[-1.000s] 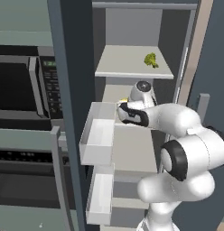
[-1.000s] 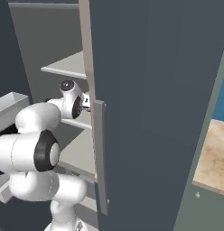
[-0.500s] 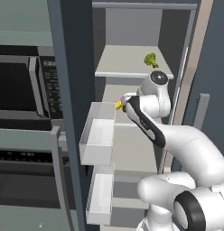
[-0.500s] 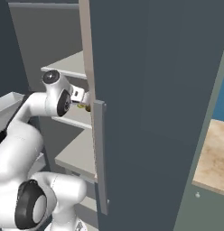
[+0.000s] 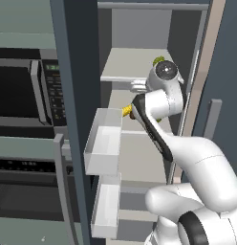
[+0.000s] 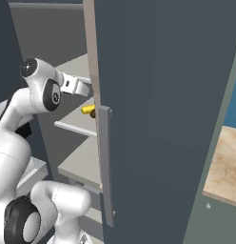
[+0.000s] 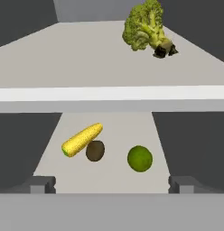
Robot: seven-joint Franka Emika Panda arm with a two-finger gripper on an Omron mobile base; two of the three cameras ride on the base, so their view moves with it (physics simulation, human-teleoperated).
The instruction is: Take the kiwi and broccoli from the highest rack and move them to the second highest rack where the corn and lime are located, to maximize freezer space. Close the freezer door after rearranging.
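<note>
Flat even rendered light, no glare. Soft shadow under top shelf (image 7: 109, 94). Freezer side walls dark. All views sharp, no blur, no edge distortion.

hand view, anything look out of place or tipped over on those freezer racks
Nothing spilled or damaged. The broccoli lies on its side, alone on the highest rack. The kiwi already sits below on the second rack, touching the corn, with the lime apart from both.

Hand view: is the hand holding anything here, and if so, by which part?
Nothing is held. The hand is open and empty; the broccoli lies on the top shelf, the kiwi on the shelf below.
</note>
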